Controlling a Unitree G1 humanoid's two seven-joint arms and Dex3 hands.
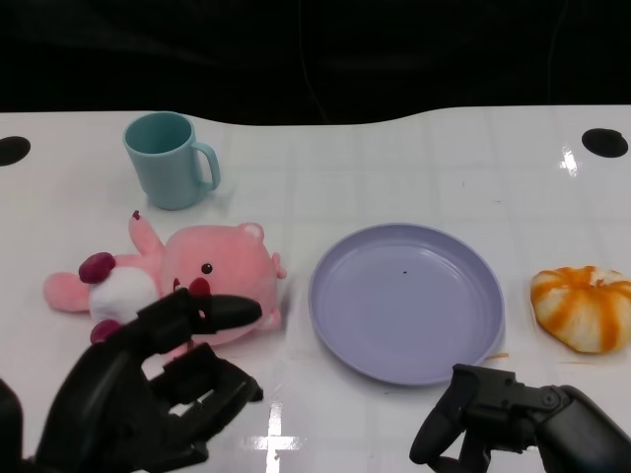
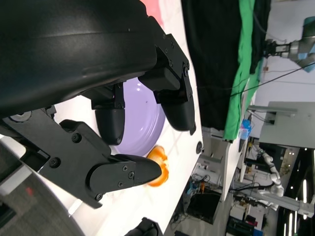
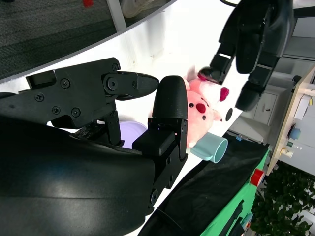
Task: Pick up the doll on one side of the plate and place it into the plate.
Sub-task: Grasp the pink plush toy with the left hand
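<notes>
L hand nearest, fingers spread, holding nothing, hovering just in front of pink doll. R hand closed, empty, near plate front rim. Doll lies left of plate, on table. Teal mug behind doll; orange pumpkin toy right of plate.

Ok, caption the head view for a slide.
Left hand open near the pink doll, beside an empty purple plate.

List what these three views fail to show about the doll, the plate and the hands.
- Doll: lower edge hidden by left hand in head view.
- Plate: partly blocked by fingers in left wrist view.
- Right hand: cut off by head view's bottom edge.
</notes>
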